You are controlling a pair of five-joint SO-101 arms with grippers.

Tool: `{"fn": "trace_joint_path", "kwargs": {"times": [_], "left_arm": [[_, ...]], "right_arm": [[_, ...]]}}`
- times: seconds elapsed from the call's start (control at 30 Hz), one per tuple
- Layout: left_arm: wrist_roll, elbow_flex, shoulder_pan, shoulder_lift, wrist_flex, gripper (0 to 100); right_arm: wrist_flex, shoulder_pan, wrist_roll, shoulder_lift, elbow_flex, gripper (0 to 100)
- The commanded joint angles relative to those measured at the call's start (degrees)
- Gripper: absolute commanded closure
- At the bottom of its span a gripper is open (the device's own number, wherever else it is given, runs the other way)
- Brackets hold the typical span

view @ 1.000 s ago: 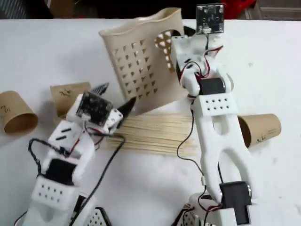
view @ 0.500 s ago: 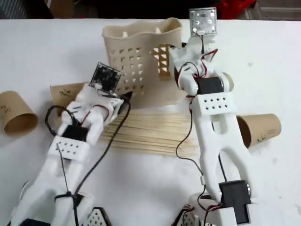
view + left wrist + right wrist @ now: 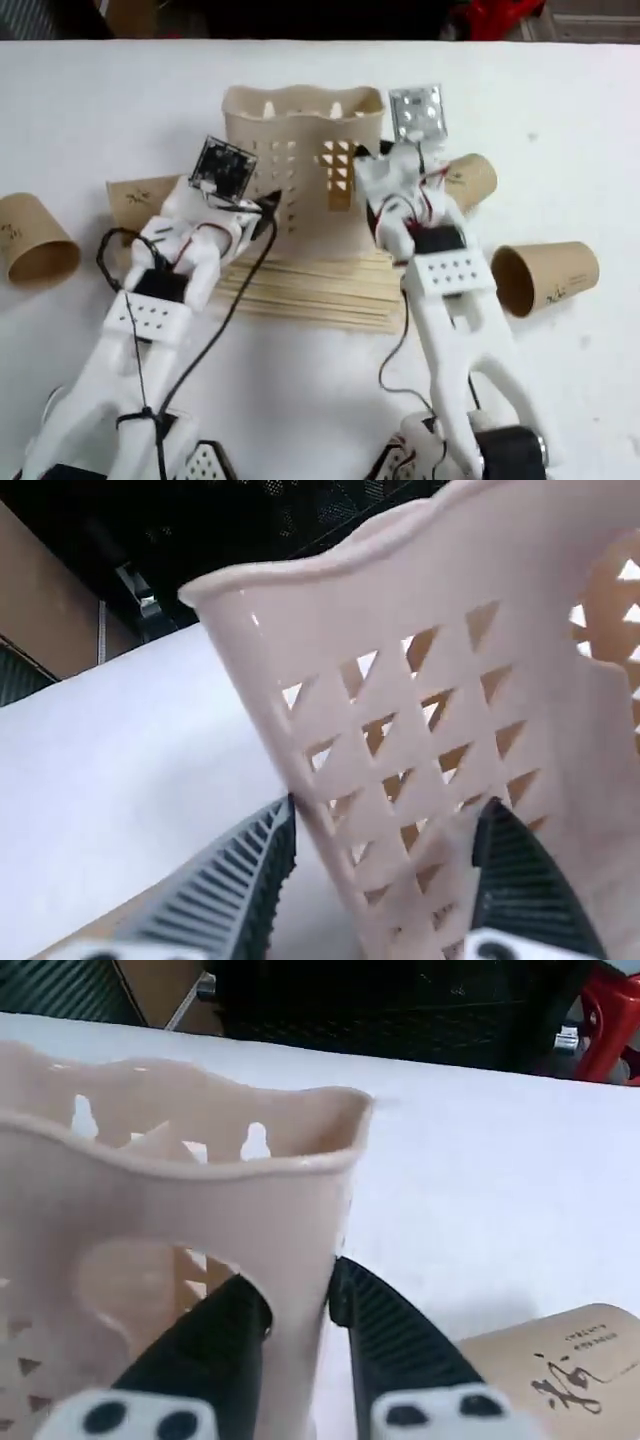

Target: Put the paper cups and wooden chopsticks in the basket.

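Right end effector [image 3: 300, 1288] pinches the basket [image 3: 200, 1190], righted since tilting; left end effector [image 3: 390, 815] gapes astride its corner.

Arms [image 3: 150, 300]: white plastic shells, rows of small holes.
Motors [image 3: 436, 240]: black blocks.
Cables [image 3: 238, 300]: black, some red strands.
Left pincer [image 3: 390, 815]: dark ribbed fingers, seemingly triangular.
Wrist cameras [image 3: 222, 165]: square boards.

White table [image 3: 90, 100] with upright basket [image 3: 300, 130], chopstick pile [image 3: 320, 290], four toppled paper cups [image 3: 545, 275].
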Motion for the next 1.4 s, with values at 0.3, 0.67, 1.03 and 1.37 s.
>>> {"fn": "trace_joint_path", "kwargs": {"times": [0.3, 0.67, 1.03, 1.37], "left_arm": [[0.18, -0.70, -0.48, 0.22, -3.69, 74], [0.18, -0.35, -0.48, 0.40, -4.04, 74], [0.44, -5.71, -0.84, 10.86, -5.54, 74], [0.35, -5.10, -1.80, -0.31, 8.53, 74]], "right_arm": [[-4.35, -4.53, 9.93, -14.02, 16.26, 99.0], [-17.63, -3.12, 16.09, -9.71, 11.69, 98.2], [-25.98, -2.42, 19.43, -2.07, 7.56, 98.2], [-11.21, -3.91, 20.66, -2.07, 10.11, 88.7]]}}
